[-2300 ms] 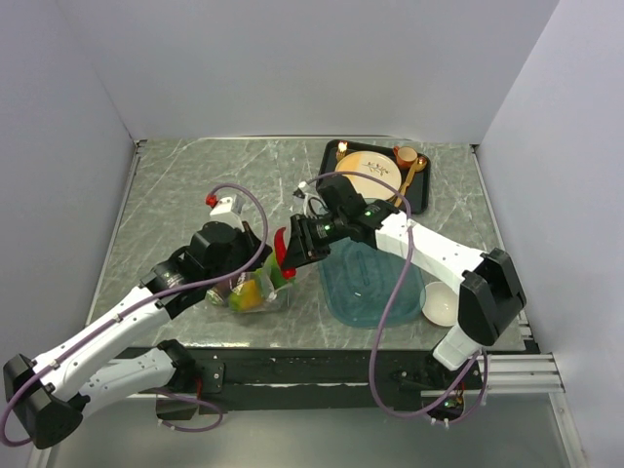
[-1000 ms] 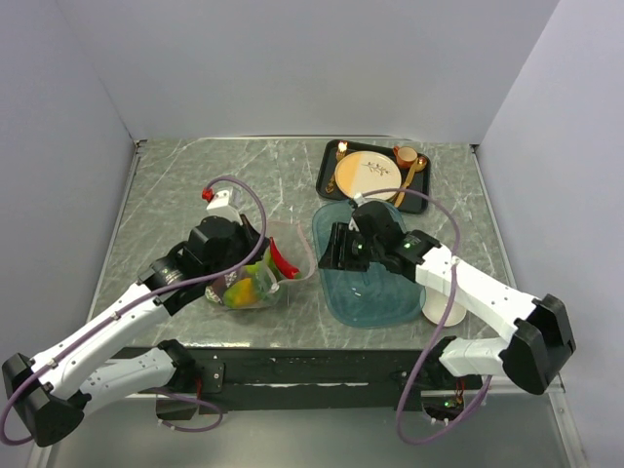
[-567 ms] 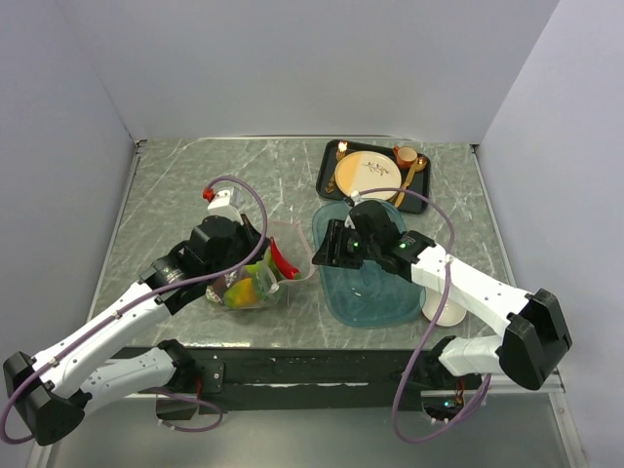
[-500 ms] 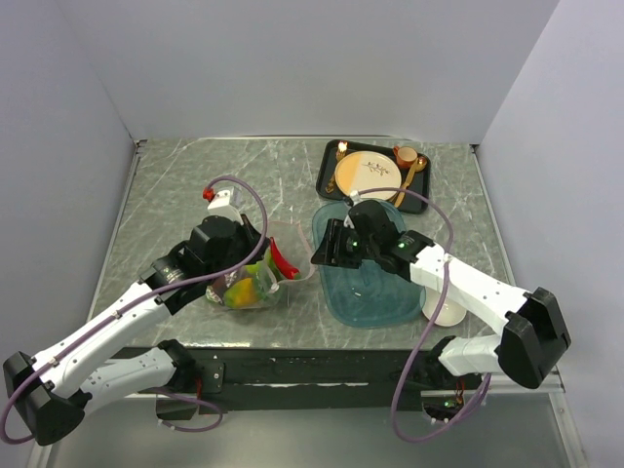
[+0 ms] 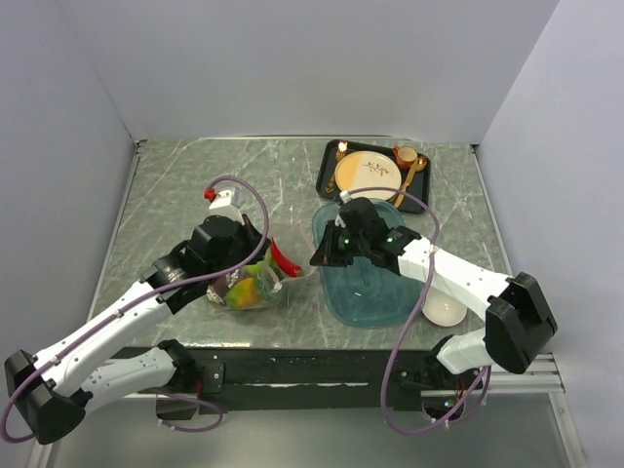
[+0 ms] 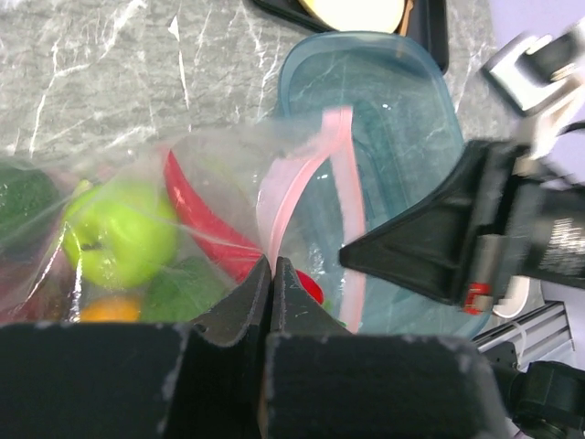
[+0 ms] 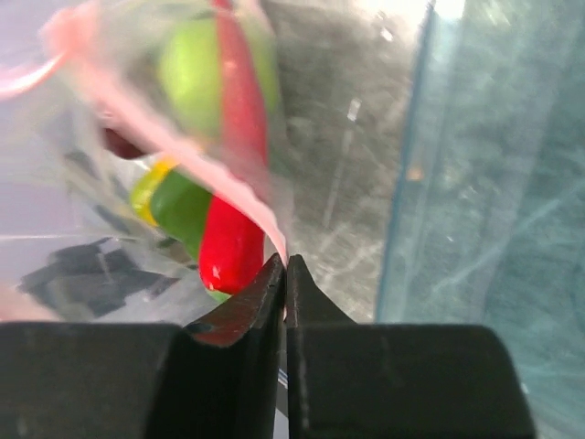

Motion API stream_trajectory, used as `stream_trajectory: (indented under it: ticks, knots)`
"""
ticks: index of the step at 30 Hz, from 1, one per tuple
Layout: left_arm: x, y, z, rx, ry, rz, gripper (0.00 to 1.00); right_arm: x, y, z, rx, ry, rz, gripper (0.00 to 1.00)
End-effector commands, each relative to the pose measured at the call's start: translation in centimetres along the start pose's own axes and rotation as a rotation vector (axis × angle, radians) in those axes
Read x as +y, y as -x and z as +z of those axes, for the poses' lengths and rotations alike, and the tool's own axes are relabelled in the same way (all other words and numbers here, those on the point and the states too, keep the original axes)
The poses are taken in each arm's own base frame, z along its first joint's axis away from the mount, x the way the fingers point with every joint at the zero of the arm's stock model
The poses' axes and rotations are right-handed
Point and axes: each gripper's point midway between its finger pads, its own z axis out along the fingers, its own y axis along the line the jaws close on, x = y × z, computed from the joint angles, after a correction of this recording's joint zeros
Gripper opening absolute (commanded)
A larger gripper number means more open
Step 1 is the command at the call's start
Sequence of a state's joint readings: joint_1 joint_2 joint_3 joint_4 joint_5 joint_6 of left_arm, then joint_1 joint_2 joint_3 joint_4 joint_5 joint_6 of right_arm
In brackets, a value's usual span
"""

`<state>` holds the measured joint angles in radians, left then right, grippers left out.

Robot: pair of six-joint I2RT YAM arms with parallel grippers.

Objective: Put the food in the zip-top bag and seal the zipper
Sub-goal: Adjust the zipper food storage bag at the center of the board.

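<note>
Seen from above, the clear bag (image 5: 255,292) lies on the marbled surface (image 5: 185,185) left of centre, toward the near edge. The food (image 5: 244,291) is inside it as a clump of green, yellow and red pieces. The left pincer (image 5: 261,265) is at the bag's far side. The right pincer (image 5: 317,260) reaches in from the right to the bag's mouth, over the left rim of the teal tray (image 5: 375,292). A black tray (image 5: 419,195) carrying a tan plate stands on the far side, and a white bowl (image 5: 444,310) sits at the teal tray's near right. In the left wrist view, the left pincer's fingers are pressed together on the pink zipper (image 6: 306,165), which loops up from their tips with the mouth gaping. A green apple (image 6: 119,233) and a red chili pepper show through the plastic. In the right wrist view, the right pincer's fingers are pressed together too, pinching the zipper's edge at their tips, with red and green food blurred behind the plastic.
</note>
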<state>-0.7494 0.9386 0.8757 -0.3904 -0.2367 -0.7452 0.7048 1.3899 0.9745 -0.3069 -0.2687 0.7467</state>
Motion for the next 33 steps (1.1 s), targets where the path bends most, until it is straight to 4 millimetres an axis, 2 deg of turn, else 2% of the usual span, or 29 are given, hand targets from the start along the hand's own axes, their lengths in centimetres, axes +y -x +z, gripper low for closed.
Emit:
stream_trajectory:
  ticks: [1, 2, 3, 4, 5, 6, 7, 8, 10, 11, 12, 15, 19, 20, 24, 25, 27, 28, 29, 30, 31, 32, 33]
  knots:
    - [-0.9, 1.4, -0.5, -0.017, -0.002, -0.014, 0.01, 6.2, 4.4, -3.4, -0.133, 0.149, -0.087, 0.05]
    - [-0.7, 2.0, -0.8, -0.035, 0.016, -0.022, 0.02, 7.2, 4.5, -3.9, -0.132, 0.176, -0.101, 0.05]
    - [-0.3, 2.1, -1.1, -0.034, 0.042, -0.022, 0.02, 8.6, 5.5, -4.9, -0.154, 0.202, -0.124, 0.04]
    - [-0.9, 3.8, -2.0, -0.072, 0.044, -0.053, 0.02, 9.5, 5.7, -5.3, -0.157, 0.219, -0.143, 0.05]
    - [-0.3, 5.0, -2.7, -0.113, 0.098, -0.066, 0.02, 10.4, 6.0, -5.7, -0.160, 0.237, -0.157, 0.05]
    - [0.4, 5.4, -3.4, -0.116, 0.139, -0.063, 0.01, 11.8, 6.6, -6.2, -0.161, 0.265, -0.184, 0.05]
    - [-0.2, 7.4, -4.7, -0.158, 0.138, -0.068, 0.01, 12.8, 6.5, -6.4, -0.150, 0.285, -0.204, 0.05]
    - [0.5, 8.8, -5.7, -0.210, 0.181, -0.070, 0.02, 13.6, 6.4, -6.6, -0.139, 0.302, -0.218, 0.05]
    - [0.4, 10.8, -7.6, -0.263, 0.196, -0.055, 0.05, 15.0, 6.8, -6.5, -0.126, 0.316, -0.245, 0.06]
    - [0.5, 11.5, -8.4, -0.284, 0.197, -0.048, 0.05, 15.9, 6.3, -6.4, -0.112, 0.332, -0.263, 0.07]
    - [1.2, 12.3, -9.2, -0.317, 0.235, -0.049, 0.06, 16.6, 6.5, -6.1, -0.102, 0.342, -0.271, 0.08]
    - [2.3, 13.8, -11.2, -0.364, 0.299, -0.040, 0.07, 18.9, 5.6, -5.4, -0.050, 0.388, -0.303, 0.08]
    - [3.7, 14.5, -13.0, -0.385, 0.370, -0.026, 0.07, 21.7, 5.0, -4.8, -0.018, 0.439, -0.335, 0.08]
    - [4.3, 14.2, -13.3, -0.373, 0.397, -0.018, 0.07, 22.7, 5.3, -5.3, -0.029, 0.457, -0.342, 0.08]
    - [4.5, 14.5, -14.6, -0.399, 0.380, -0.021, 0.11, 23.9, 5.3, -4.4, -0.021, 0.476, -0.345, 0.09]
    - [4.7, 13.6, -14.2, -0.380, 0.362, -0.010, 0.14, 23.7, 5.4, -4.2, -0.029, 0.466, -0.339, 0.09]
    - [4.1, 13.0, -13.2, -0.370, 0.315, 0.003, 0.21, 22.0, 5.9, -3.0, -0.056, 0.394, -0.324, 0.11]
    - [3.9, 11.3, -11.7, -0.313, 0.284, 0.027, 0.23, 21.2, 6.1, -2.4, -0.062, 0.365, -0.315, 0.11]
    - [3.8, 10.5, -10.8, -0.288, 0.269, 0.041, 0.25, 19.7, 5.5, -1.3, -0.041, 0.325, -0.300, 0.11]
    - [4.1, 9.0, -9.1, -0.256, 0.265, 0.052, 0.25, 18.8, 5.4, -0.6, -0.039, 0.300, -0.287, 0.11]
    - [4.2, 7.7, -7.6, -0.213, 0.267, 0.064, 0.25, 17.9, 5.1, 0.0, -0.030, 0.282, -0.277, 0.11]
    - [4.0, 6.3, -6.4, -0.164, 0.247, 0.070, 0.24, 16.1, 4.0, 1.1, -0.001, 0.244, -0.253, 0.10]
    - [4.3, 4.4, -4.6, -0.117, 0.244, 0.073, 0.20, 15.4, 3.9, 1.6, -0.015, 0.227, -0.241, 0.09]
